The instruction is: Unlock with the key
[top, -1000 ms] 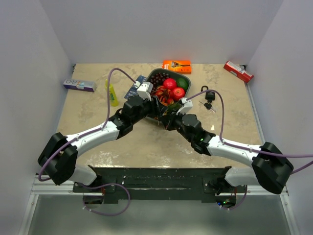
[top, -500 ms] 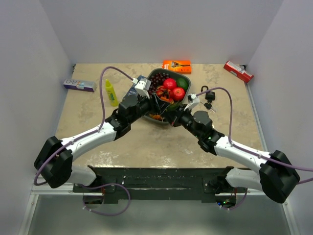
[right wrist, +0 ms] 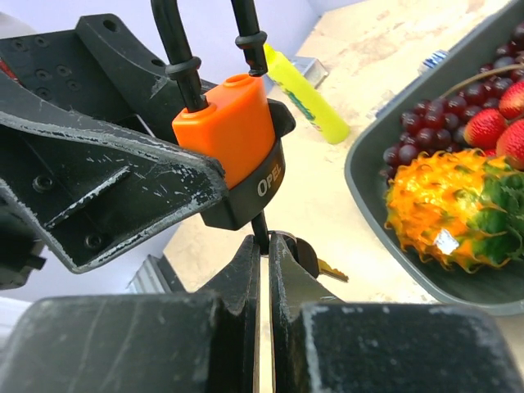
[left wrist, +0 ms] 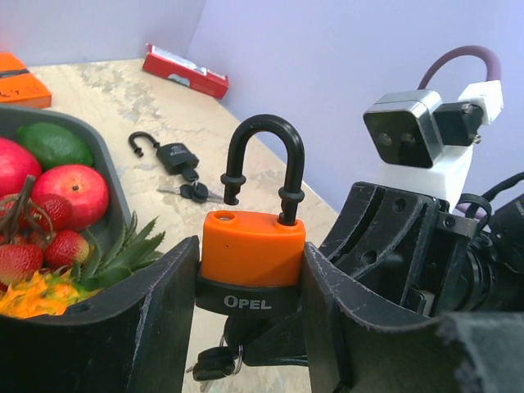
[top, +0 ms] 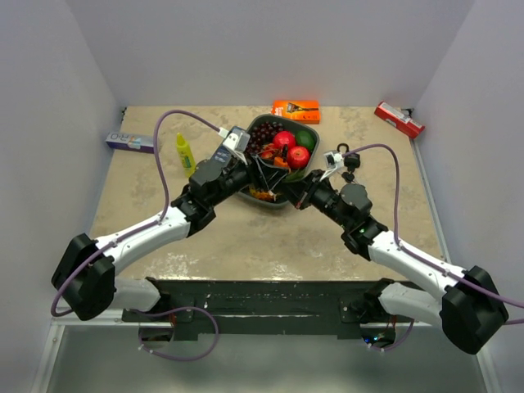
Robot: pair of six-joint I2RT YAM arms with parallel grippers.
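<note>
As both arms have eased upward, the left fingers (left wrist: 155, 311), half-open, clamp the padlock (left wrist: 250, 246), the right fingers (right wrist: 233, 282) pinch its key (right wrist: 260, 231) tight, and the shackle (left wrist: 267, 123) looks sprung, so likely unlocked.

Fruit tray (left wrist: 113, 184) is flanked by yellow bottle (top: 186, 155) and black padlock (top: 350, 160); counter (top: 246, 233) before the tray is left bare.

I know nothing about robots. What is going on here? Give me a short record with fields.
left jaws: clamped on the sides of the orange padlock, holding it upright
right jaws: shut on the key, which sits in the padlock's underside
shackle: raised, one leg out of its hole
tray: beside the padlock, holding fruit
black padlock: lying on the table with its keys, apart from both arms
</note>
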